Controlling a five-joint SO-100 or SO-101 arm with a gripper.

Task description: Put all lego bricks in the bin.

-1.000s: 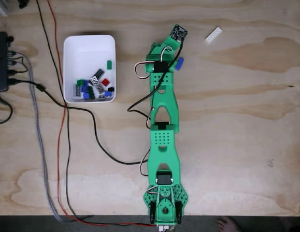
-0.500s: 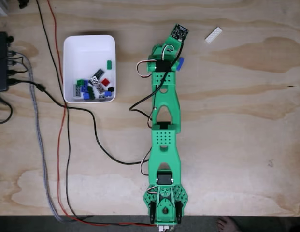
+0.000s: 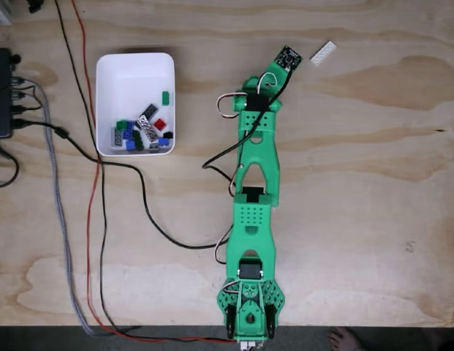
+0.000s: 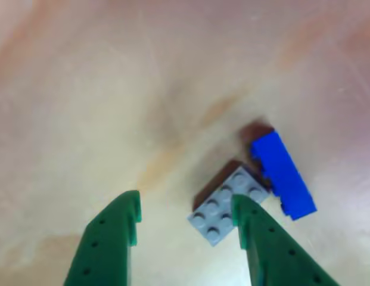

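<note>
Bare wood only at left between pincer [image 4: 186, 223] fingers — grey brick [image 4: 225, 205], blue brick [image 4: 283, 174] crowd right.

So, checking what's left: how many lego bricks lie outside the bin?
3: a white brick upper right in the fixed view; a grey brick and a blue brick beside the end effector. The arm may hide more.

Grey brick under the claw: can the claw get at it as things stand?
Probably yes. In the other view the claw is open, with the grey brick lying flat on the table just ahead, partly behind one finger. The blue brick sits right against it and could get nudged.
</note>
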